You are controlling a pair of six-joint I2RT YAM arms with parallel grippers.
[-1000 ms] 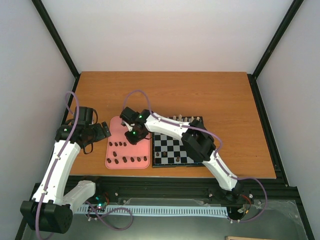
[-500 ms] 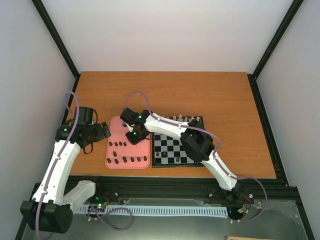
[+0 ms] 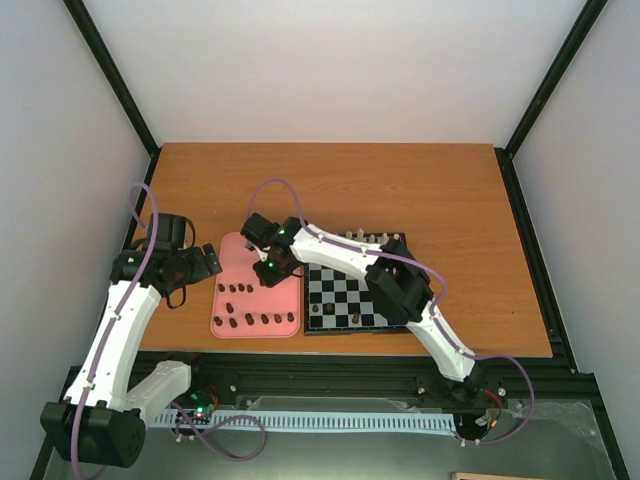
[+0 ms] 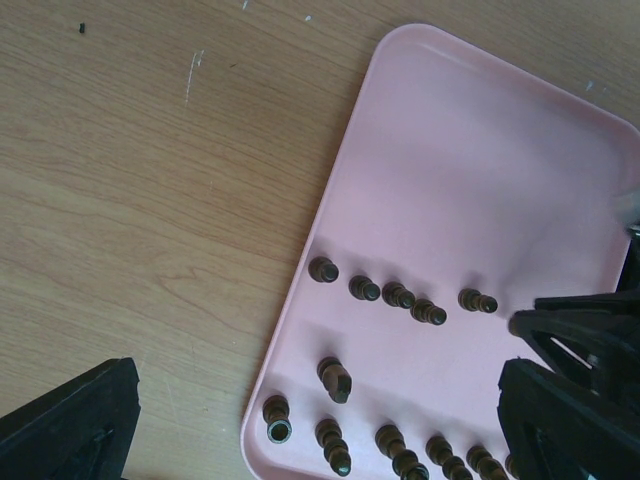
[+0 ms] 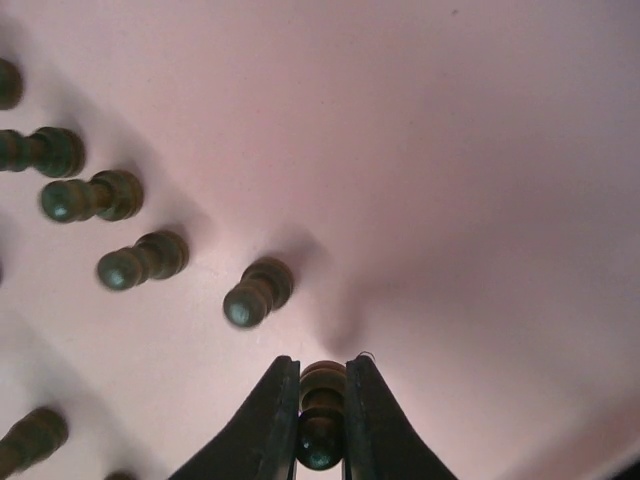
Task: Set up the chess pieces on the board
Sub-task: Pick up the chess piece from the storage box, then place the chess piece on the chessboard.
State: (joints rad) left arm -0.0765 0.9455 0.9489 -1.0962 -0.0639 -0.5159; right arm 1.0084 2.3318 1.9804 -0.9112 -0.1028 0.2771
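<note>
Pink rounded plastic tray (image 5: 450, 150) beneath the right fingers (image 5: 272, 425), clamped on one tiny dark brown chess piece (image 5: 322, 405) between the tips. Hold the squeeze steady and lift straight up first: nearest loose brown piece (image 5: 257, 292) lying just ahead-left of the tips, easy to knock. Only then swing toward the small black and pale grey-blue chessboard (image 3: 340, 292), just beside the tray to the right of the fingers. Lower upright onto a free square, open slowly. Left fingers (image 4: 80, 415) spread wide apart, holding nothing, over the tray edge and the brown wooden counter (image 4: 150, 150).
</note>
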